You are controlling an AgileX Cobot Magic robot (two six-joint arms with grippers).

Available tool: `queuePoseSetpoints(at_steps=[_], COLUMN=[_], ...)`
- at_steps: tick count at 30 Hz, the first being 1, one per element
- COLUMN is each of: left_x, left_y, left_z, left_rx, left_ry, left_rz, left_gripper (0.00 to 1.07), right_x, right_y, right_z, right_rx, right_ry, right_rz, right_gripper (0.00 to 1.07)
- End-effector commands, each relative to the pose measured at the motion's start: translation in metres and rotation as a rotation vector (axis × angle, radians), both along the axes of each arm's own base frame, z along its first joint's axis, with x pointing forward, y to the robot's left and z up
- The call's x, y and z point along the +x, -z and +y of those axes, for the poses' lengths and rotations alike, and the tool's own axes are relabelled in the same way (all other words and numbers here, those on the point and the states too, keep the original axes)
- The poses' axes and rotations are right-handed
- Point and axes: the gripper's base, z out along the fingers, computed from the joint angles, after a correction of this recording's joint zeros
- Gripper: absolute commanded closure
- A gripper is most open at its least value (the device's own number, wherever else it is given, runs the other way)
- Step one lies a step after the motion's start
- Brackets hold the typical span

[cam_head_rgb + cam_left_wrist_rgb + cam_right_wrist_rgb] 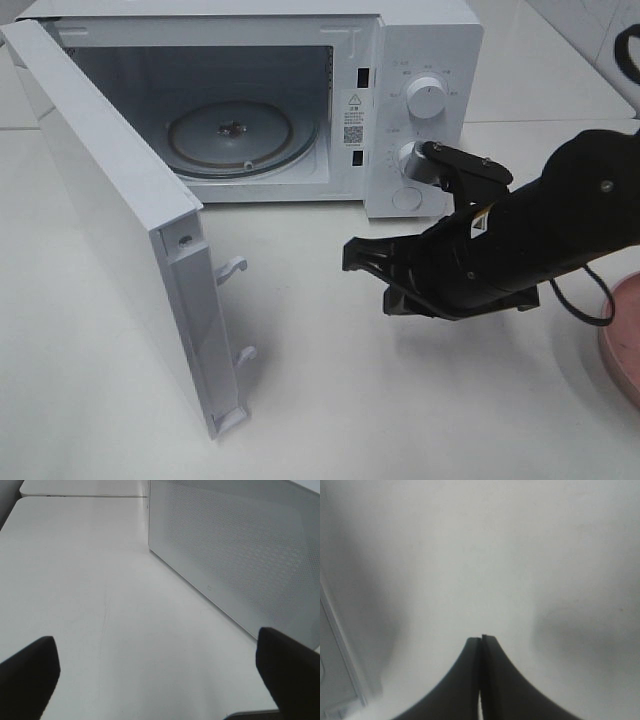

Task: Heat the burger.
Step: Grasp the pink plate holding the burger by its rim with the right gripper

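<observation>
I take the microwave (420, 100) as my reference. It stands at the back of the white table (400, 420) with its door (110, 230) swung fully out to the left, edge-on to the high camera, two white latch hooks (232, 267) sticking out of the door's free edge. The cavity holds only the glass turntable (240, 135).

The right gripper (352, 256) hangs above the table in front of the microwave, below the control panel, pointing toward the open door. Its fingers (465, 680) are pressed together with nothing between them, over bare tabletop. The arm behind it partly covers the lower knob (415, 160). The upper knob (428, 98) is in full view.

The left gripper (160, 675) shows only in its own wrist camera, on the outer side of the microwave's door. Its jaws stand wide apart and hold nothing, and the door's dotted mesh panel lies just ahead.

A pink plate (625, 340) sits on the table to the right of the microwave and nearer the front, cut off by the frame edge. What shows of it looks bare, though most of it is hidden.

The burger appears in none of my three views, so I cannot tell where it is.
</observation>
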Motion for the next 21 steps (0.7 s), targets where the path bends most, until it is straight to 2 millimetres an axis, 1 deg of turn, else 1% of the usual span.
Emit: queuePoseSetpoints(at_steps=[1, 2, 3, 5, 6, 7, 8, 9, 11, 12, 13, 15, 16, 17, 19, 21], left_x=[-0.002, -0.002, -0.002, -0.002, -0.002, -0.002, -0.002, -0.002, -0.002, -0.002, -0.002, -0.002, -0.002, -0.002, -0.002, -0.002], left_y=[-0.001, -0.001, -0.001, -0.001, -0.001, -0.001, -0.001, -0.001, -0.001, -0.001, -0.001, -0.001, -0.001, -0.001, -0.001, -0.001], left_z=[0.000, 0.000, 0.000, 0.000, 0.000, 0.000, 0.000, 0.000, 0.000, 0.000, 0.000, 0.000, 0.000, 0.000, 0.000, 0.000], left_rx=[-0.001, -0.001, -0.001, -0.001, -0.001, -0.001, -0.001, -0.001, -0.001, -0.001, -0.001, -0.001, -0.001, -0.001, -0.001, -0.001], left_ry=[0.005, 0.005, 0.005, 0.005, 0.005, 0.005, 0.005, 0.005, 0.005, 0.005, 0.005, 0.005, 0.005, 0.005, 0.005, 0.005], left_rz=[-0.030, -0.030, -0.030, -0.030, -0.030, -0.030, -0.030, -0.030, -0.030, -0.030, -0.030, -0.030, -0.030, -0.030, -0.030, -0.030], left_gripper=[0.04, 0.04, 0.04, 0.04, 0.04, 0.04, 0.04, 0.04, 0.04, 0.04, 0.04, 0.04, 0.04, 0.04, 0.04, 0.04], right_x=[-0.016, -0.016, -0.021, -0.024, -0.029, -0.031, -0.031, -0.034, -0.036, -0.038, -0.038, -0.040, -0.040, -0.042, -0.042, -0.040], right_y=[-0.013, -0.013, -0.018, -0.021, -0.028, -0.030, -0.030, -0.035, -0.037, -0.040, -0.040, -0.045, -0.045, -0.047, -0.048, -0.051], right_z=[-0.012, -0.012, -0.017, -0.020, -0.025, -0.027, -0.027, -0.035, -0.039, -0.046, -0.046, -0.058, -0.058, -0.066, -0.069, -0.079], right_rx=[-0.138, -0.138, -0.191, -0.214, -0.256, -0.273, -0.273, -0.300, -0.313, -0.327, -0.327, -0.352, -0.352, -0.374, -0.382, -0.406], right_ry=[-0.175, -0.175, -0.223, -0.242, -0.273, -0.283, -0.283, -0.284, -0.282, -0.269, -0.269, -0.274, -0.274, -0.292, -0.301, -0.316], right_rz=[0.038, 0.038, 0.051, 0.055, 0.059, 0.064, 0.064, 0.083, 0.096, 0.122, 0.122, 0.154, 0.154, 0.180, 0.185, 0.172], right_gripper=[1.04, 1.04, 1.03, 1.03, 1.02, 1.02, 1.02, 1.01, 1.01, 1.00, 1.00, 0.99, 0.99, 0.97, 0.95, 0.88])
